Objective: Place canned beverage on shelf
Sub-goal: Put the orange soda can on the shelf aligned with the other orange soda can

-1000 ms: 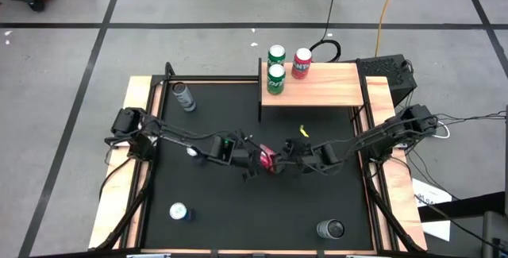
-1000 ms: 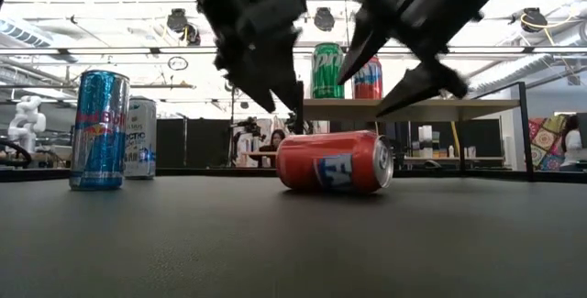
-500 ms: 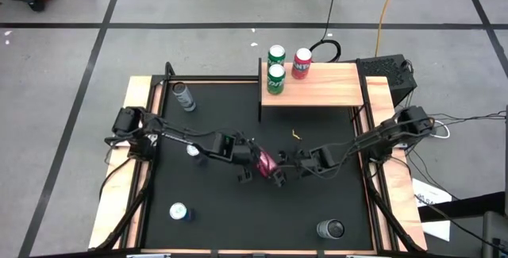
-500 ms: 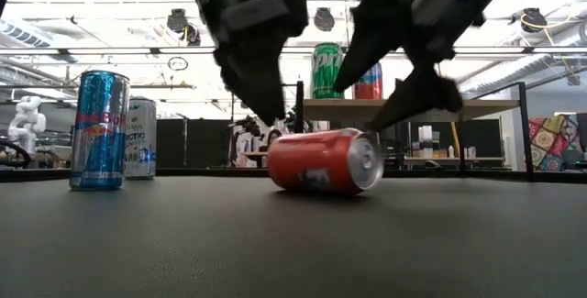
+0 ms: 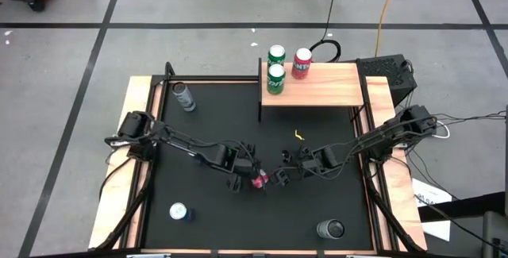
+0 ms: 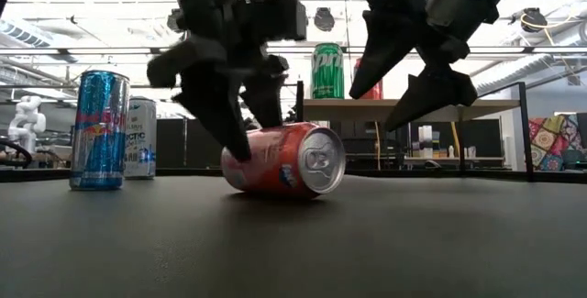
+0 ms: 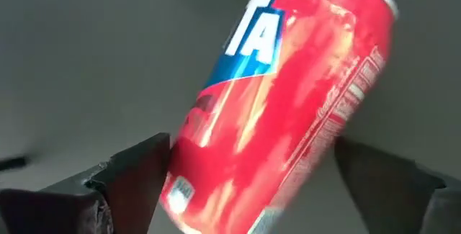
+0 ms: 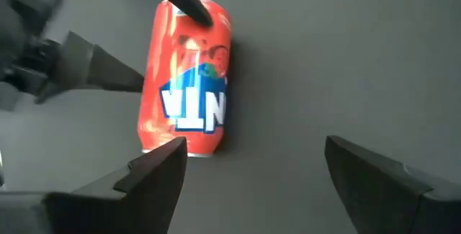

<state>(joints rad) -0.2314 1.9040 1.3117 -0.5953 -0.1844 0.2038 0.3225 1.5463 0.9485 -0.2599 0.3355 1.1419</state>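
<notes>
A red can lies on its side on the black mat, one round end facing the near edge. My left gripper is open and stands low over the can, a finger on each side of its body. My right gripper hangs open just right of the can and above it, touching nothing. The shelf stands at the far side and carries two green cans and a red-and-white can. My left gripper comes at the can from above, slanting down, with its fingers lying across the can's body. One finger lies against the can's curved side. Whether the other finger touches I cannot tell. The can rests on the mat on its side.
A blue can and a silver one stand toward the table's left side. A dark can stands near the front right corner. A small yellow scrap lies on the mat before the shelf.
My left gripper has sunk toward the red can and rolled its wrist, so its fingers now stand on either side of the can. The can has slid toward the near edge and turned about, one end now facing that edge, still on its side.
</notes>
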